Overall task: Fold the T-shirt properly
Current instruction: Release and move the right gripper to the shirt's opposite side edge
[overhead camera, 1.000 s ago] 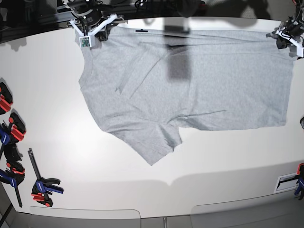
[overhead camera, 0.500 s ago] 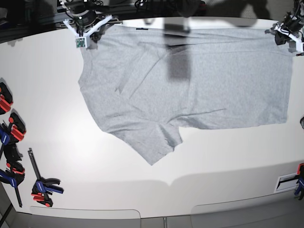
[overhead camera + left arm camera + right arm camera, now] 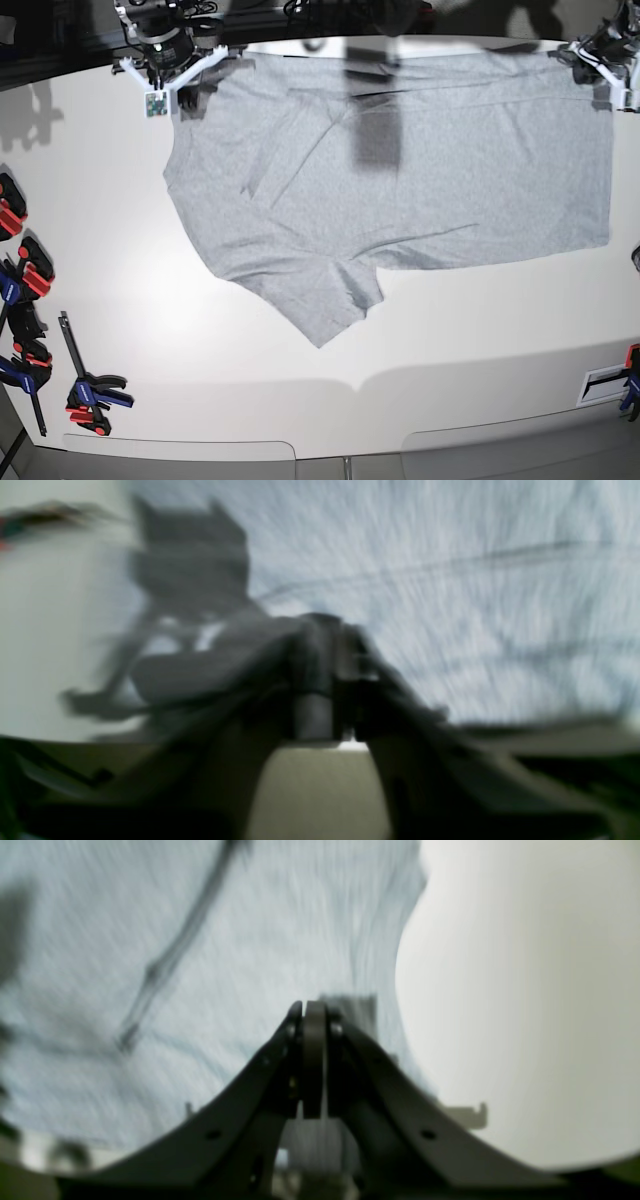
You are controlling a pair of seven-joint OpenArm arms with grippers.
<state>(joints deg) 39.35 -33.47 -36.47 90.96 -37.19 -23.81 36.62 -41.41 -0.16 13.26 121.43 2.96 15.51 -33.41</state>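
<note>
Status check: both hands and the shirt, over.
Right hand shut on T-shirt far corner. Left hand at the other far corner, grip blurred. Shirt mostly flat, one sleeve splayed. Clamps off to the side.

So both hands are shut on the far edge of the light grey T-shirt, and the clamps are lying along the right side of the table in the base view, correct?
Not quite. The base view shows the red, blue and black clamps along the table's left side, not the right. The rest holds: the left hand and right hand are shut on the far edge of the light grey cotton T-shirt.
</note>
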